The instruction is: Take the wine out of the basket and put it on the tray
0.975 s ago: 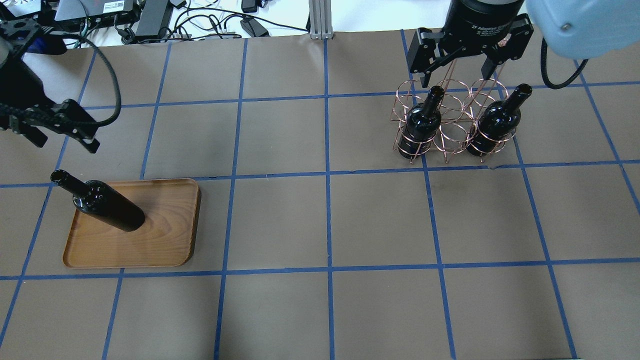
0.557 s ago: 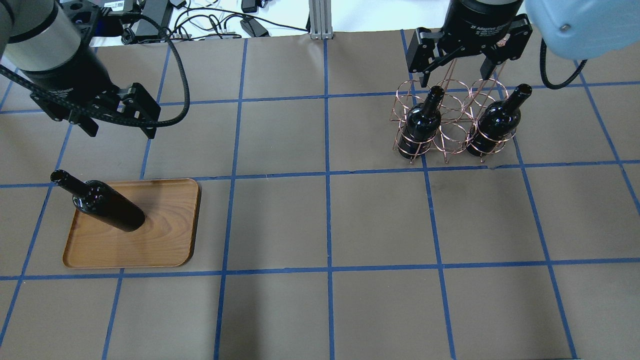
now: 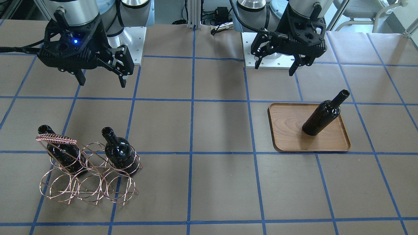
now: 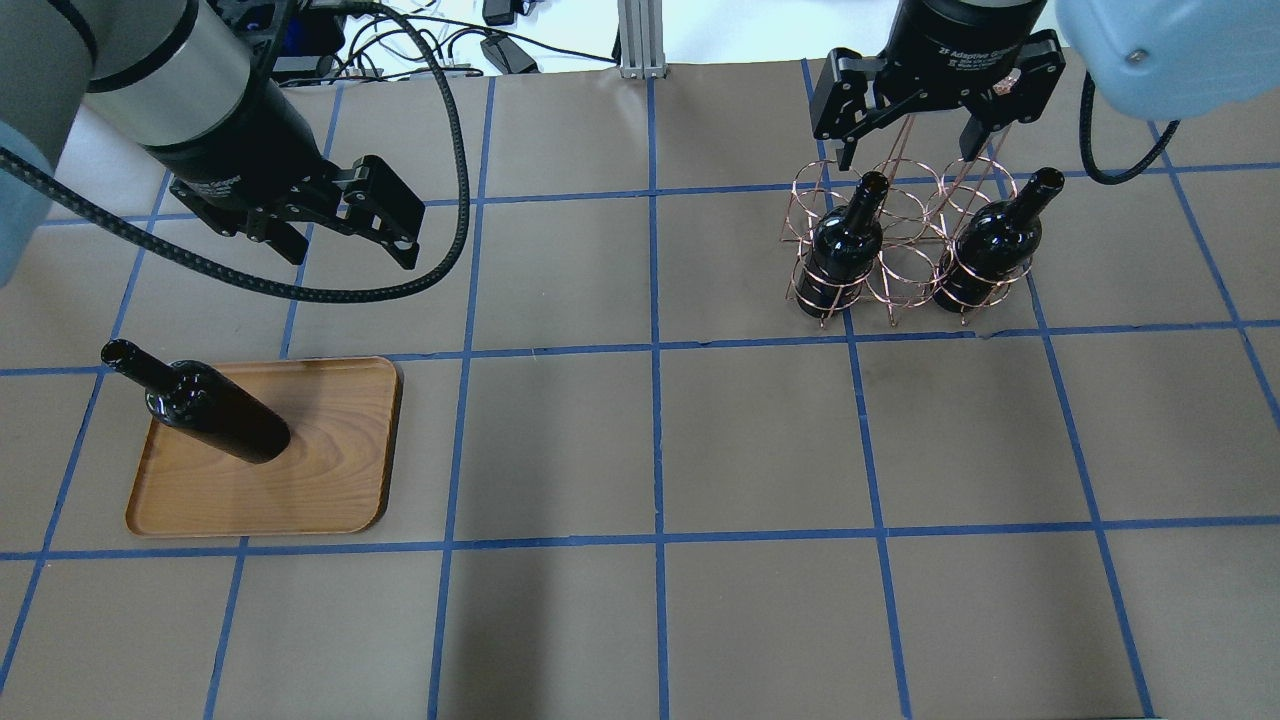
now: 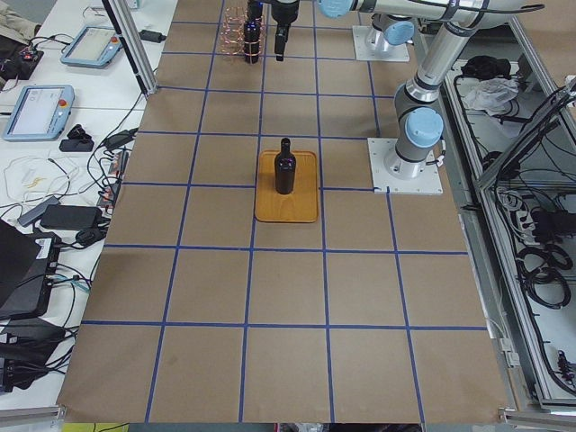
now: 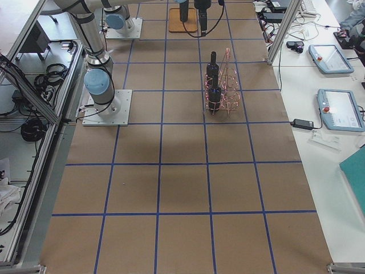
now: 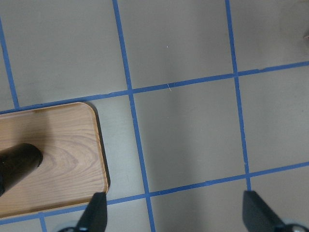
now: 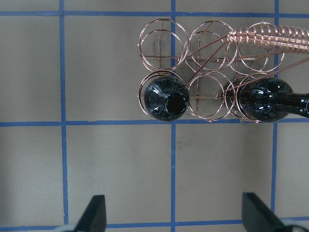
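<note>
Glass, dark and glossy: we judge the wine (image 4: 845, 245) heavy, stiff, slippery and breakable, best taken at its slim neck. It stands in the basket (image 4: 900, 278) at two o'clock overhead; the tray (image 4: 330, 470) lies at eight. Right gripper (image 4: 913, 155) and left gripper (image 4: 352, 258) both hang spread, empty.

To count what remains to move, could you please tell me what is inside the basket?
The basket holds a wine bottle and a second bottle, in the end rings of one row; the four other rings are empty. Anything beneath the bottles is covered.
</note>
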`<state>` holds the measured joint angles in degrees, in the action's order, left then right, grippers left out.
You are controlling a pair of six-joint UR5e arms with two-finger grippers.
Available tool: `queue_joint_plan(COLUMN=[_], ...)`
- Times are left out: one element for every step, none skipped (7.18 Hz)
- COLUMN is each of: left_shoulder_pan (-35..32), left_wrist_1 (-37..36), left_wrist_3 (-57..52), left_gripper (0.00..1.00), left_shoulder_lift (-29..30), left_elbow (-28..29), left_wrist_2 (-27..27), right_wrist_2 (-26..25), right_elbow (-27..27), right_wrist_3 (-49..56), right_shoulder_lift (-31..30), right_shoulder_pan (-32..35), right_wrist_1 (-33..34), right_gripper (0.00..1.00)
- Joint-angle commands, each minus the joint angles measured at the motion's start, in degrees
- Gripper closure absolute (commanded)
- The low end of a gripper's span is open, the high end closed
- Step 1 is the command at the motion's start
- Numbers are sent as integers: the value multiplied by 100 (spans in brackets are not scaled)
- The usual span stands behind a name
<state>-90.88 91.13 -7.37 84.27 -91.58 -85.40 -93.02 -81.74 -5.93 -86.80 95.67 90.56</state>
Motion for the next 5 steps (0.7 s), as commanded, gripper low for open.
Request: queue_joint_plan(left_shoulder_pan=[-9, 0, 0, 0, 0], left_wrist_1=[202, 195, 212, 239, 247], left_wrist_3=[-10, -10, -10, -2, -1], left_gripper=[0, 0, 0, 0, 0], left_shoulder_lift=[-103, -104, -95, -104, -104], left_elbow=[0, 0, -9, -9, -9], left_wrist_2=[-265, -311, -311, -311, -320], right_wrist_2=[3, -14, -15, -15, -15], right_elbow=[0, 0, 0, 0, 0], right_wrist_3=[-22, -13, 4, -4, -13], right_shoulder_lift=[6, 6, 6, 6, 6], right_shoulder_pan=[4, -5, -5, -5, 4], right_wrist_1=[-21, -13, -21, -13, -21], right_gripper=[0, 0, 0, 0, 0])
